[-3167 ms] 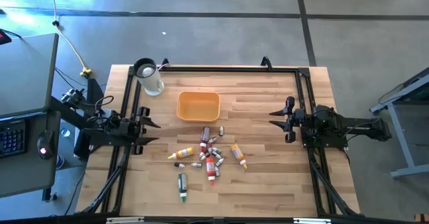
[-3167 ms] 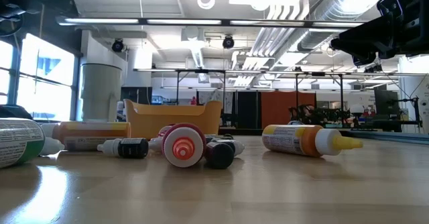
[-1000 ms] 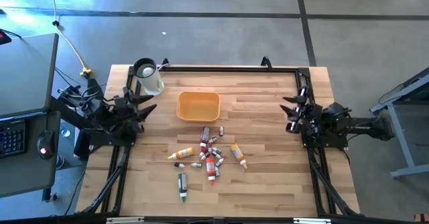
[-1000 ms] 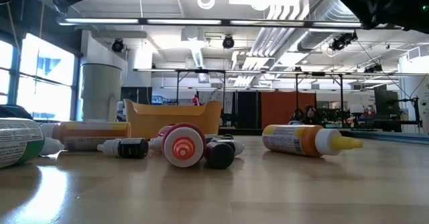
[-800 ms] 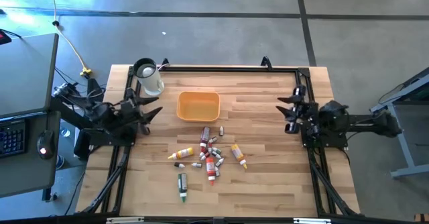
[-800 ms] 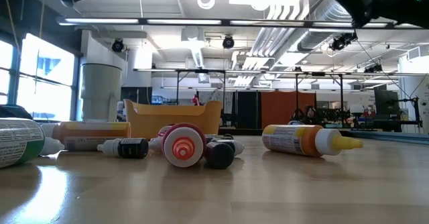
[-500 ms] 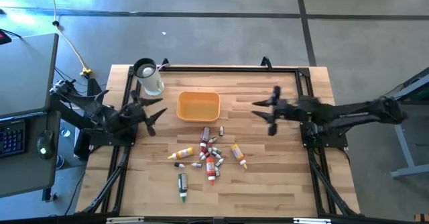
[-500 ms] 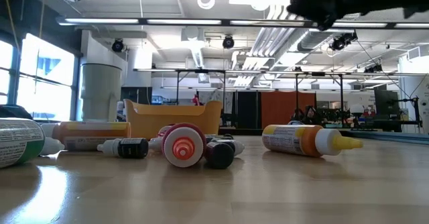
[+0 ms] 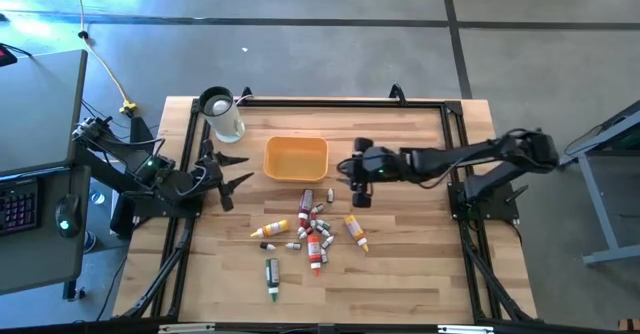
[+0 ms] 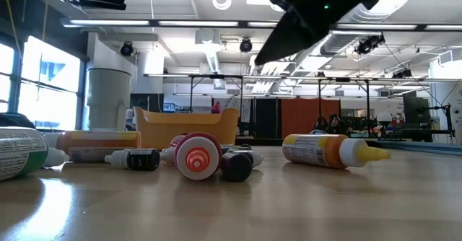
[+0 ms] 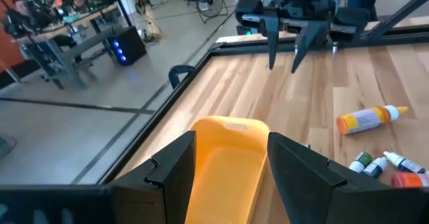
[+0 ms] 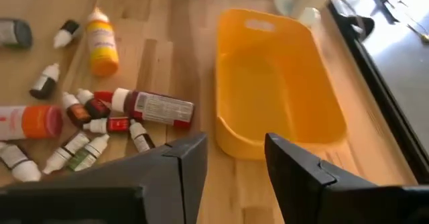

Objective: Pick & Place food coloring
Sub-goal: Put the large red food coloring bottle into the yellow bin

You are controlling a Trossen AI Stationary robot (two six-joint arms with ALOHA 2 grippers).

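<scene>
The food coloring bottles and tubes lie scattered on their sides in the table's middle, near the yellow-orange tray. Among them are a yellow bottle, a red tube and a dark tube. In the low view a red-capped tube points at the camera. My right gripper hangs open above the table, just right of the tray and beyond the pile. My left gripper is open and raised left of the tray.
A white jug stands at the far left corner beside the tray. A black frame runs along the table's far, left and right sides. Bare wood lies near and right of the pile. Each arm shows high up in the low view.
My right arm has stretched out from the table's right edge toward the middle, carrying its gripper left to a spot beside the tray and beyond the pile's far end. My left gripper has shifted slightly right toward the tray. The bottles and tray have stayed put.
</scene>
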